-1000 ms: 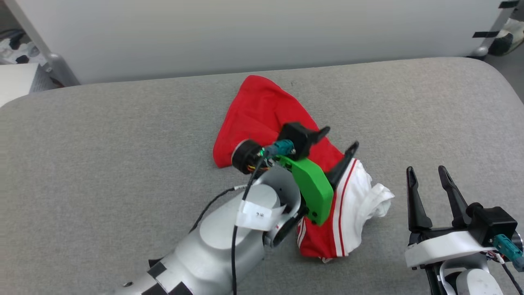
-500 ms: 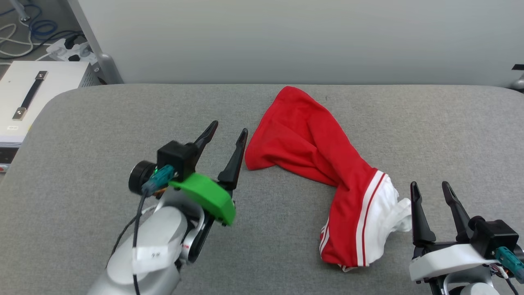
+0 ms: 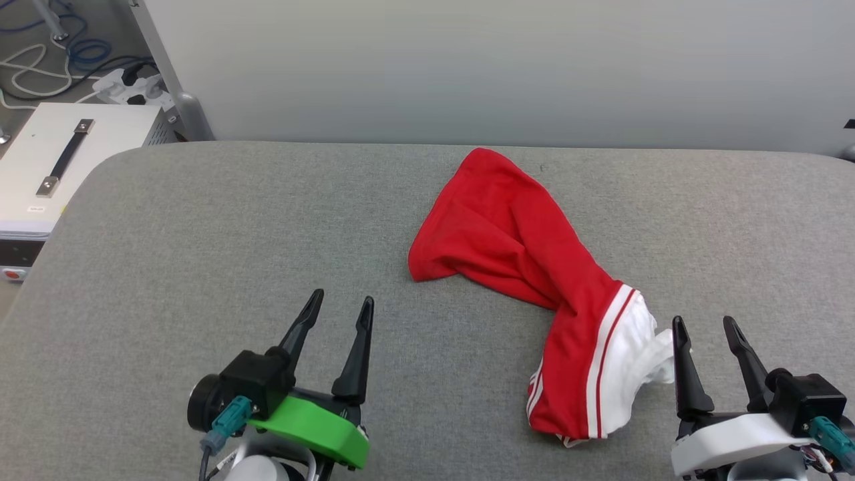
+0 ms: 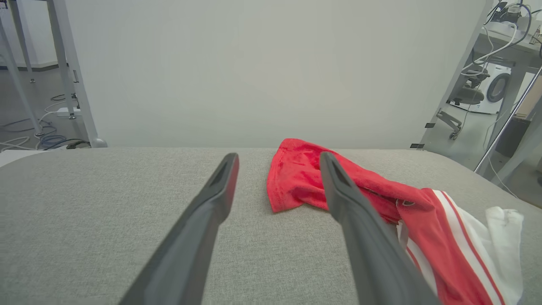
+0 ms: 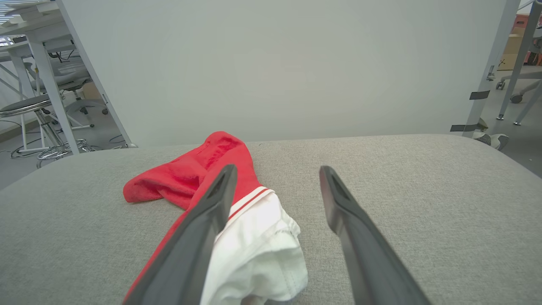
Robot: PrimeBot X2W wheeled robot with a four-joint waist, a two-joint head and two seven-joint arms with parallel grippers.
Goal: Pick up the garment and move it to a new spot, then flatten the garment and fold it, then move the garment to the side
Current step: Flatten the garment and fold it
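The garment (image 3: 528, 260) lies crumpled in a long bunch on the grey padded table (image 3: 200, 234), red at the far end and white-sleeved with striped trim at the near end. My left gripper (image 3: 340, 306) stands open at the lower left, well clear of the cloth, nothing between its fingers. My right gripper (image 3: 705, 325) is open at the lower right, its tips just right of the white sleeve. In the left wrist view the garment (image 4: 296, 182) lies ahead and right of the open gripper (image 4: 279, 156). In the right wrist view the garment (image 5: 254, 250) lies left of the open gripper (image 5: 277, 168).
A pale wall panel (image 3: 467, 67) rises behind the table's far edge. A white box with a handle (image 3: 60, 160) and cables (image 3: 40, 67) sit on the floor at the far left. Bare grey table stretches left of the garment.
My left arm has drawn back from over the garment to the lower left. The head view has shifted. The right gripper stays put.
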